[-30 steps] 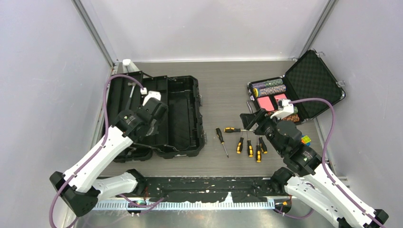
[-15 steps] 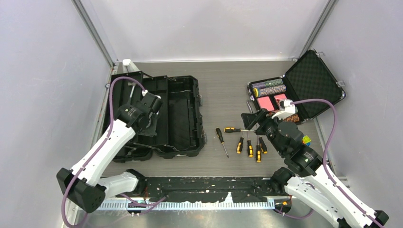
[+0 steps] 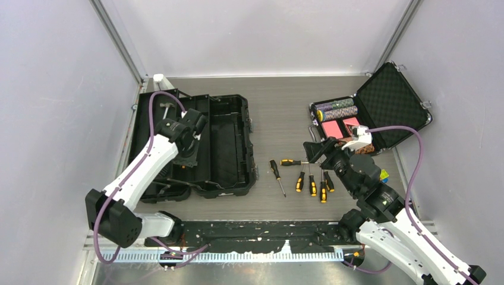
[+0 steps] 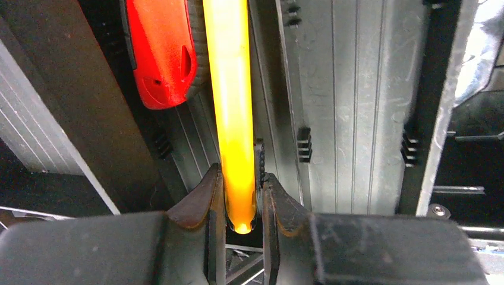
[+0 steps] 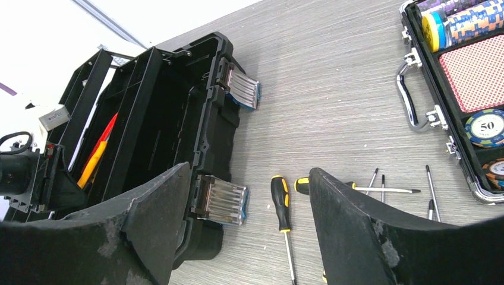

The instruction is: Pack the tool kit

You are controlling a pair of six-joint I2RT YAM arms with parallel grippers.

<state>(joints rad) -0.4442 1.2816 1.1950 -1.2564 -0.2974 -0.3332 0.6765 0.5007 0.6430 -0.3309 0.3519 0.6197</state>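
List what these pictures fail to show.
- Left wrist: yellow translucent tool handle in the left fingers and red plastic grip run off the top edge; tool types unknown.
- Top: left arm covers that grasp inside the black plastic toolbox.
- Right wrist: open right fingers partly hide the orange-black screwdrivers.

The toolbox point(image 3: 226, 148) is black, its latches point(image 5: 241, 89) blue-edged; one handle point(image 4: 232, 107) is glossy yellow-orange, perhaps a screwdriver's, another grip point(image 4: 159, 53) red. Loose screwdrivers point(image 3: 312, 185) are black-and-orange; the table point(image 3: 279, 107) streaked grey

Matt black plastic toolbox point(image 3: 229, 136); glossy, smooth yellow handle point(image 4: 232, 107) — table point(image 3: 285, 101) grey, fine-grained, matt.
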